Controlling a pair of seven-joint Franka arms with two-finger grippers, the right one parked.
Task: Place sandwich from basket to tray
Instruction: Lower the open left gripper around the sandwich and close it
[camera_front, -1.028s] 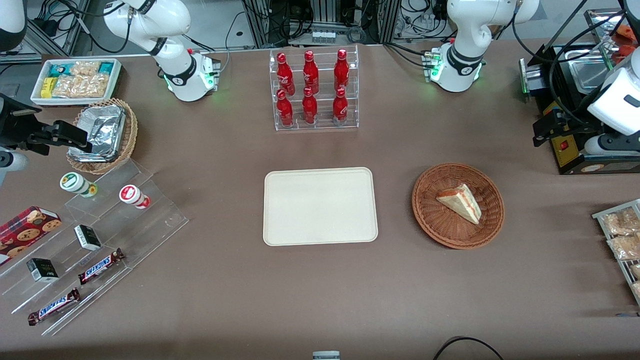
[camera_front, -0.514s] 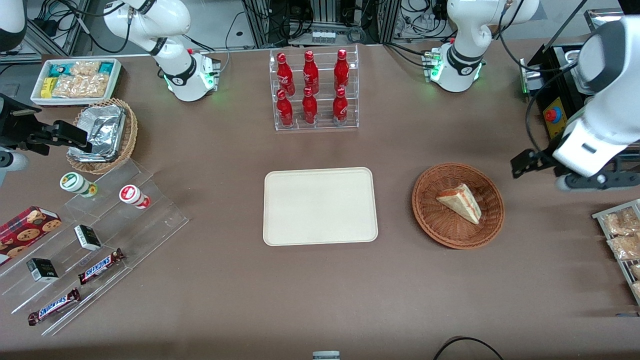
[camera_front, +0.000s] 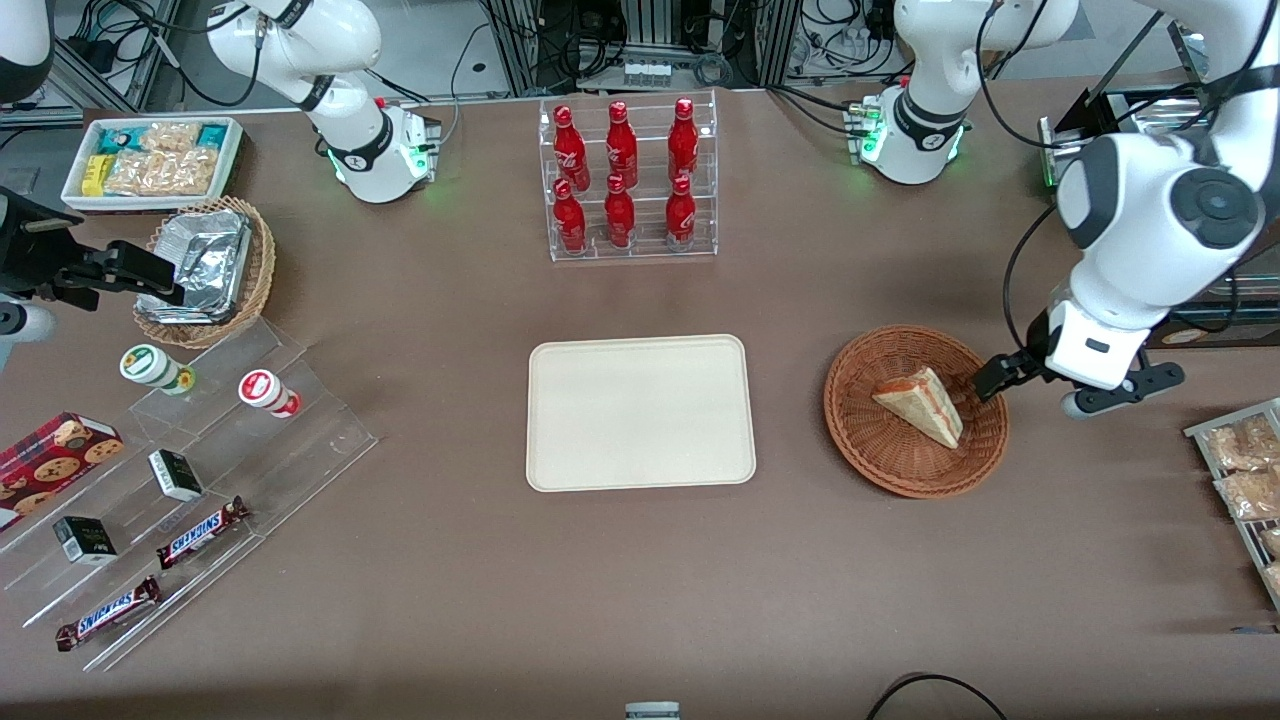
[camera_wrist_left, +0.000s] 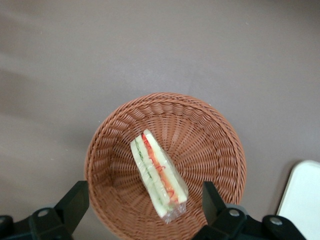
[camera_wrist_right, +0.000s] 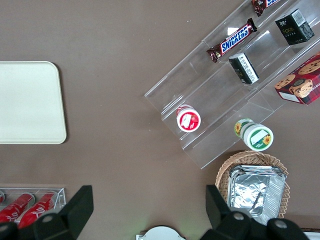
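Brown tabletop: gripper (camera_wrist_left: 145, 210) spread wide, empty, above sandwich (camera_wrist_left: 159, 175) in basket (camera_wrist_left: 220, 145) (filling visible only from wrist).

The basket (camera_front: 915, 411) is reddish-brown woven wicker with ribs radiating from its centre. The sandwich (camera_front: 922, 404) shows pale white bread with red and green filling stripes. The tray (camera_front: 640, 412) is plain cream-white. The table (camera_front: 640, 590) is a uniform dull brown. The gripper (camera_front: 1003, 371), above the basket's rim toward the working arm's end of the table, has black fingers (camera_wrist_left: 76, 199) on a white wrist. The bottles (camera_front: 620, 175) are glossy red in a clear rack. Toward the parked arm's end, the tan wicker basket (camera_front: 258, 288) holds silver foil, and the candy bars (camera_front: 200, 531) wear brown wrappers with white lettering.
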